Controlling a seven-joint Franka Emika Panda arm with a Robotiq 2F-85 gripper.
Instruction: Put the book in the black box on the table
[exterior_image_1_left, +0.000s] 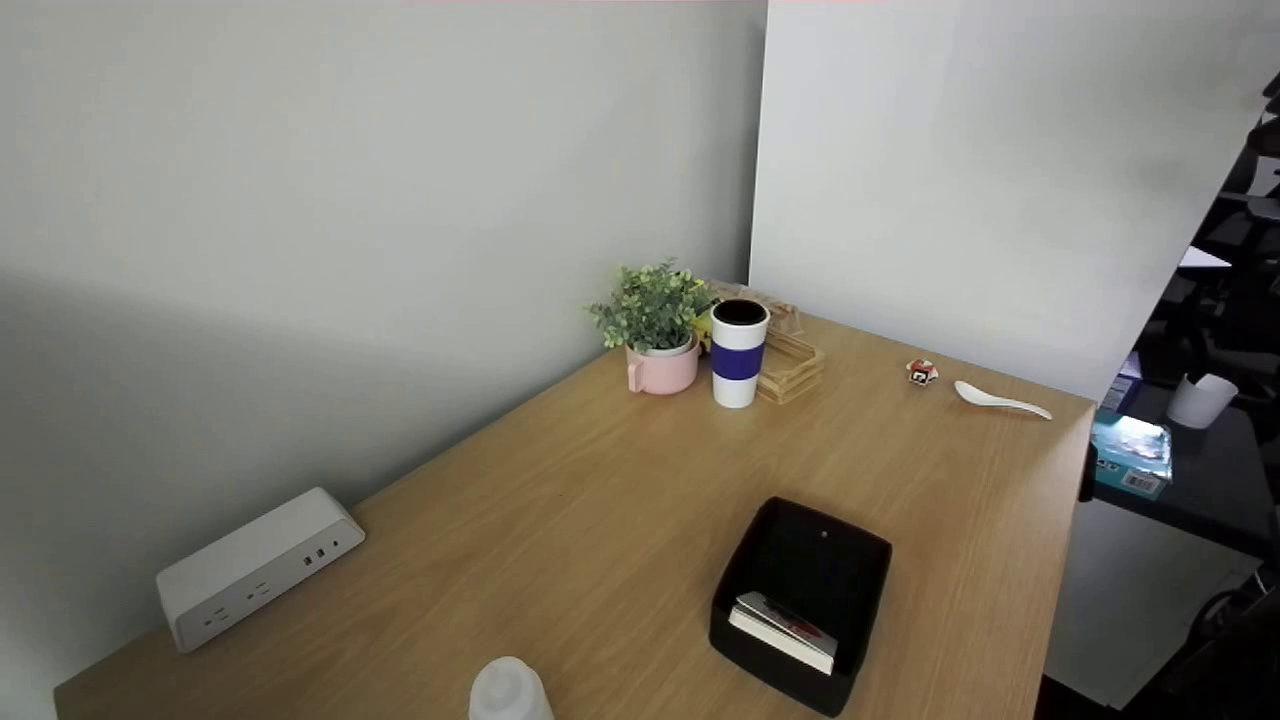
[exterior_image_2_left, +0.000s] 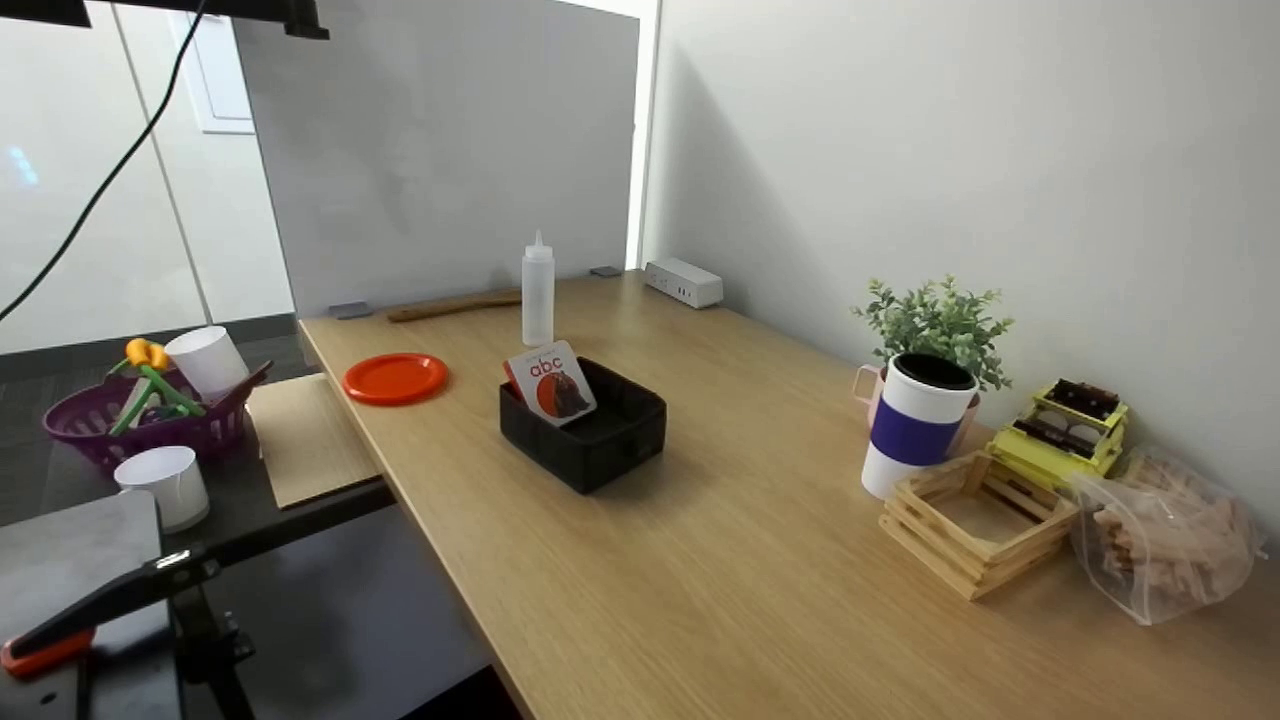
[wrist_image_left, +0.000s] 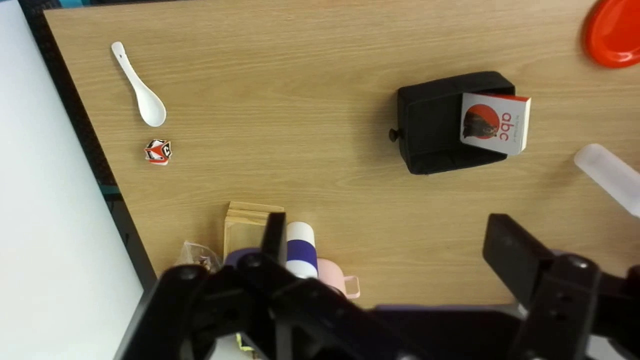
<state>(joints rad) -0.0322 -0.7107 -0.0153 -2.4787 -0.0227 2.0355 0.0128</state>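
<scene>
At left in the wrist view, a glossy white spoon (wrist_image_left: 142, 92) lies whole on the light-brown wood-grain table (wrist_image_left: 280, 150). Near its bowl, a small red, white and black angular item (wrist_image_left: 158, 151) cannot be identified. A clear plastic bag (wrist_image_left: 200, 254) and a pale slatted wooden crate (wrist_image_left: 246, 229) are partly covered by the gripper (wrist_image_left: 387, 227), which stands released, its black fingers (wrist_image_left: 515, 252) well apart. Beside one finger show a white cup with a purple-blue band (wrist_image_left: 301, 249), its end lost against the gripper, and a pink mug (wrist_image_left: 331, 272), partly hidden. Further right, the small white-and-red-orange "abc" book (wrist_image_left: 492, 122) stands tilted inside the low, rectangular, matte black box (wrist_image_left: 450, 84), its upper edge past the right-hand rim; contact at its lower edge cannot be told. In an exterior view, the book (exterior_image_1_left: 785, 638) shows mainly white page edges. In the wrist view, a translucent white bottle (wrist_image_left: 611, 175) and a round red plate (wrist_image_left: 617, 32) are cut off at right.
</scene>
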